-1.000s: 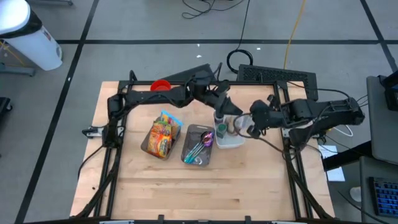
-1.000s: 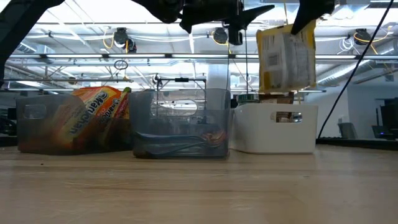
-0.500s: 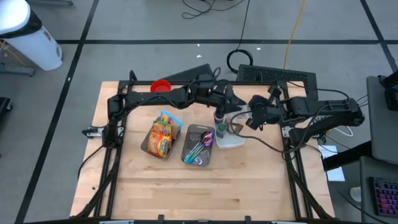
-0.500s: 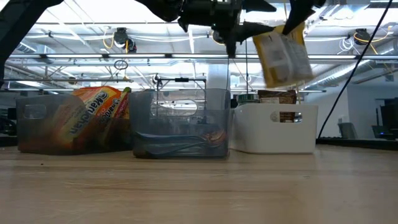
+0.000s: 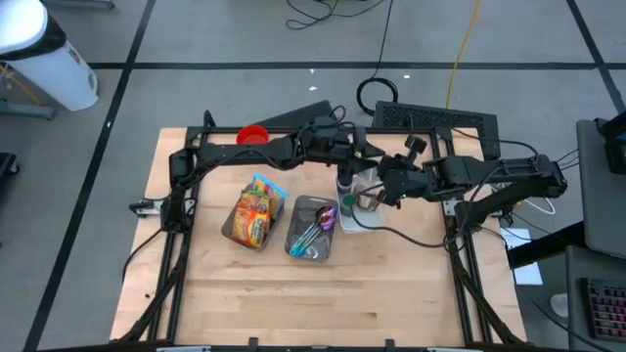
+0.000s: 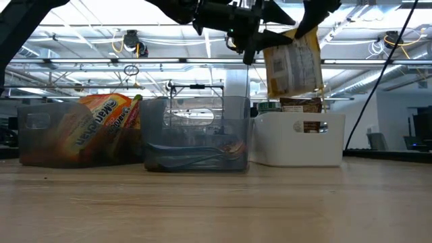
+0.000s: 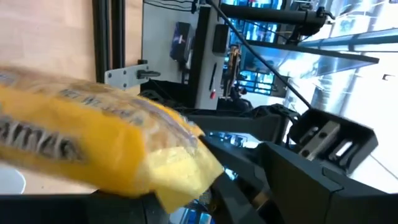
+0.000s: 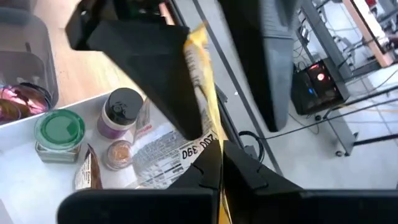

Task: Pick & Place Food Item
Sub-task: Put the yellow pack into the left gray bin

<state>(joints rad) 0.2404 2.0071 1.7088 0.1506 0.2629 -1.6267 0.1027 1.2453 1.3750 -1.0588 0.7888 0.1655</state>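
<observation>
A yellow food packet (image 6: 293, 64) hangs in the air above the white bin (image 6: 297, 158); it also fills the left wrist view (image 7: 93, 149). My right gripper (image 6: 314, 15) is shut on it from above. My left gripper (image 6: 273, 25) is open and lies about level, with its fingers at the packet's other upper edge. In the high view both grippers meet over the bin, the left gripper (image 5: 364, 156) on the far side and the right gripper (image 5: 387, 184) on the right. The bin holds a green-lidded jar (image 8: 59, 130) and a black-lidded bottle (image 8: 118, 109). My right gripper pinches the packet's upper edge (image 8: 208, 144) between its two shut fingers, at the corner (image 6: 310, 35) away from the left arm. The fingers slant down onto it. The packet hangs below them, tilted and clear of the bin. My left gripper: I cannot tell whether its fingers touch the packet.
Left of the white bin stand a clear bin of spoons (image 5: 313, 227) and a clear bin of snack bags (image 5: 252, 210). A red cup (image 5: 253, 135) sits at the far left. The near half of the wooden table (image 5: 323, 303) is bare.
My right gripper has carried the packet toward the table's left, up to the left gripper, rolling as it went. The packet has swung and still hangs tilted the same way. My left gripper has rolled about its own axis and moved toward the far side and a little down.
</observation>
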